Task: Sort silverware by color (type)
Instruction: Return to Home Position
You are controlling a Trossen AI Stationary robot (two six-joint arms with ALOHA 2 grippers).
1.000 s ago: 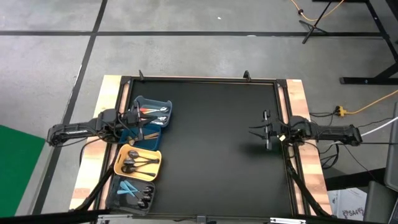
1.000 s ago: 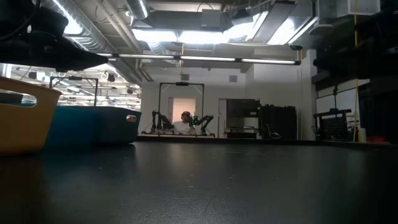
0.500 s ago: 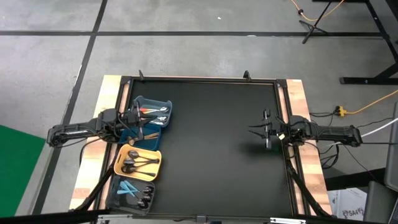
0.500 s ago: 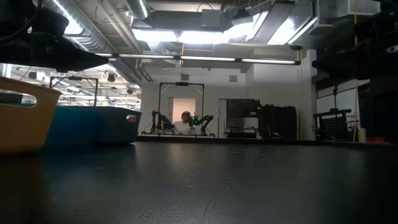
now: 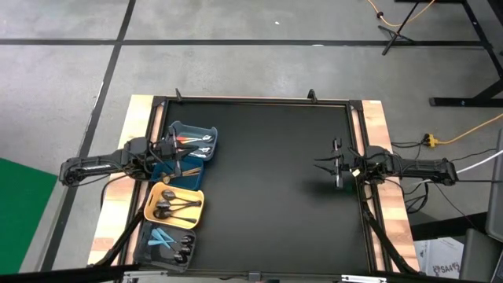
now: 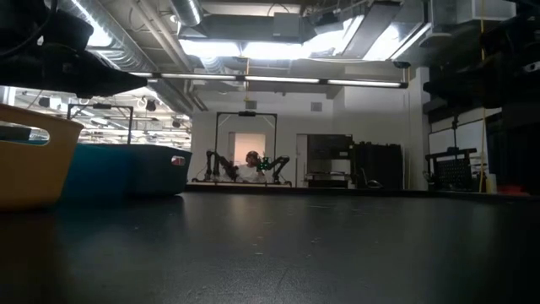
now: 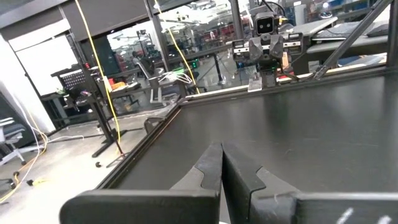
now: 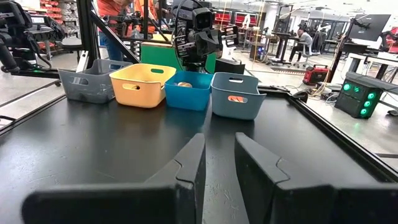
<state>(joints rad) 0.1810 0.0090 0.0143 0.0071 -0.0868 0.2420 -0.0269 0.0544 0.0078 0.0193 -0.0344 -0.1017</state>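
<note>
All the silverware we can see lies in a row of four plastic bins at the left edge of the black table, and no piece shows on the open table. The orange-handled pieces with silver heads are in the slate-blue plastic bin, and something gold-coloured shows through the handle hole of the teal plastic bin. The black spoons fill the yellow plastic bin, and the light blue pieces lie in the dark grey plastic bin beside some dark ones. The left gripper hangs over the teal bin with its fingers pressed together and nothing between them. The right gripper is near the right edge of the table, well apart from the bins, with a narrow gap between its fingers, also empty. We judge these pieces to be light, stiff and thin, with smooth surfaces that can slip or turn in a grip. They lie flat and partly over each other, so it will be difficult to get a finger under one. We would take a piece across the middle of the handle, where it is narrow and balanced, not at the curved head. We would choose one that lies apart from the bin wall.
</note>
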